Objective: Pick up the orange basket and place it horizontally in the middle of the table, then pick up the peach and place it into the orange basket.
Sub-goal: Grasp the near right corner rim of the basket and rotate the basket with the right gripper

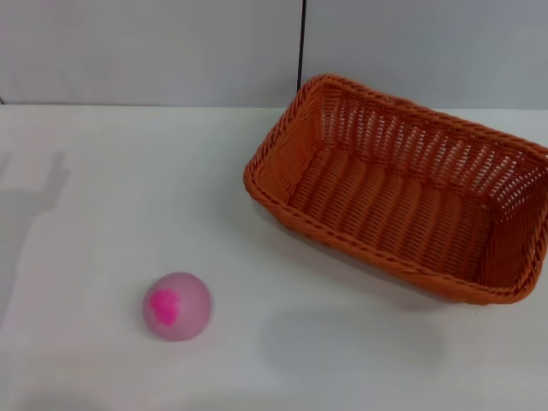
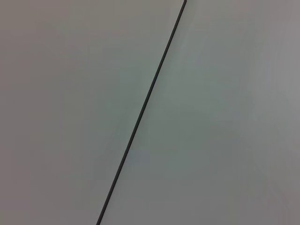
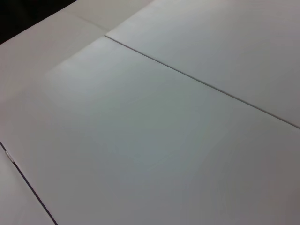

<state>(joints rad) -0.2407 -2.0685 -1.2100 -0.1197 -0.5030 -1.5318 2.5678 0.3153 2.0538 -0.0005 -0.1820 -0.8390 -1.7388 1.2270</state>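
The orange basket [image 1: 402, 193] rests on the white table [image 1: 103, 197] at the right, set at a slant with its far end running off toward the right edge of the head view; it holds nothing. The peach [image 1: 176, 306], pale pink with a magenta blotch, sits on the table at the front left, well apart from the basket. No gripper or arm appears in the head view. Both wrist views show only plain pale panels crossed by thin dark seams.
A pale wall with a dark vertical seam [image 1: 301, 43] stands behind the table's far edge. Faint shadows fall on the table at the far left and in front of the basket.
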